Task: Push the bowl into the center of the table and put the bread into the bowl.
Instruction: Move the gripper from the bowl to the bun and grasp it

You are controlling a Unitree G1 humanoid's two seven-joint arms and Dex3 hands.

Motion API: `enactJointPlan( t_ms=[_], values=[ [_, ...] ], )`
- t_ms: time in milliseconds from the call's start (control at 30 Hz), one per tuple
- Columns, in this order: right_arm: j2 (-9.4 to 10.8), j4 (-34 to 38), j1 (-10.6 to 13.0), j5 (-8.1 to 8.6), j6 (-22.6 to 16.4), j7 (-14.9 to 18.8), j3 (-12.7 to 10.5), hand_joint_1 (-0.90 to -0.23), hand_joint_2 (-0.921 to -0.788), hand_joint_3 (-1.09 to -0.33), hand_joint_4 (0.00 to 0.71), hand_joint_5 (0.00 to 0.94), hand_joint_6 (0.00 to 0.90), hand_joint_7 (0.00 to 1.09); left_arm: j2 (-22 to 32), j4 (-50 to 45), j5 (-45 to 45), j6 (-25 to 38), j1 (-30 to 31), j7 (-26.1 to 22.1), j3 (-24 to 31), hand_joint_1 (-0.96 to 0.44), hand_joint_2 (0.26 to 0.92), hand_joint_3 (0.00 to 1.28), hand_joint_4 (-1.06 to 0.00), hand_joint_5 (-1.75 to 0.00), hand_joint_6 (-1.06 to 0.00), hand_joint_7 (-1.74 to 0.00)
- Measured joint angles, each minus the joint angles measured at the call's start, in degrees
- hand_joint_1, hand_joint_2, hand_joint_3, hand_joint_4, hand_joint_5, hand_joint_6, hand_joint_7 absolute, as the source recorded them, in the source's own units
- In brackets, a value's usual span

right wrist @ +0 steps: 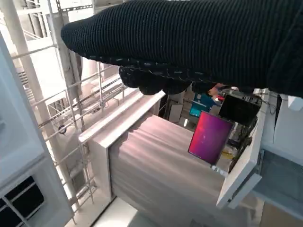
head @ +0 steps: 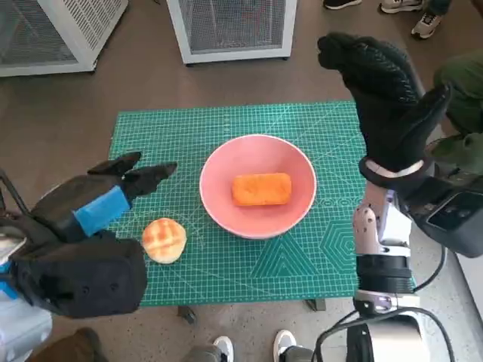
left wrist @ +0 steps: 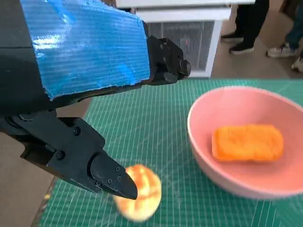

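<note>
Brown floor [head: 151,83], white mesh-fronted cabinets [head: 230,26], metal shelving [right wrist: 57,109] beyond.

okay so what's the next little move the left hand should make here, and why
Probably lower the left hand and close its fingers on the round bread roll. The pink bowl already sits mid-mat holding an orange bread piece, while the roll lies outside it, just under the open hand.

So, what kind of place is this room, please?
Probably a robotics lab or workshop, not a home. A green cutting mat covers the small table, white mesh-fronted cabinets stand on the bare floor, and the right wrist view shows metal racks and a lit screen.
</note>
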Motion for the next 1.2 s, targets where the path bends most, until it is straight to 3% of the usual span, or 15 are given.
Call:
enactJointPlan(
  t_ms=[633, 1200],
  values=[
    [0.03, 0.00, -0.01, 0.72, 0.04, 0.60, -0.36, -0.660, -0.921, -0.714, 0.285, 0.000, 0.229, 0.39, -0.05, 0.81, 0.07, -1.50, 6.59, 3.58, -3.81, -0.25, 0.683, 0.00, -0.05, -0.01, -0.18, 0.00],
    [0.02, -0.22, -0.02, 0.79, 0.19, 0.67, -0.40, -0.663, -0.921, -0.713, 0.286, 0.001, 0.222, 0.39, -3.81, 10.57, 3.50, -3.41, 7.09, 10.24, -12.33, -0.21, 0.693, 0.00, -0.15, -0.02, -0.25, -0.03]
  ],
)
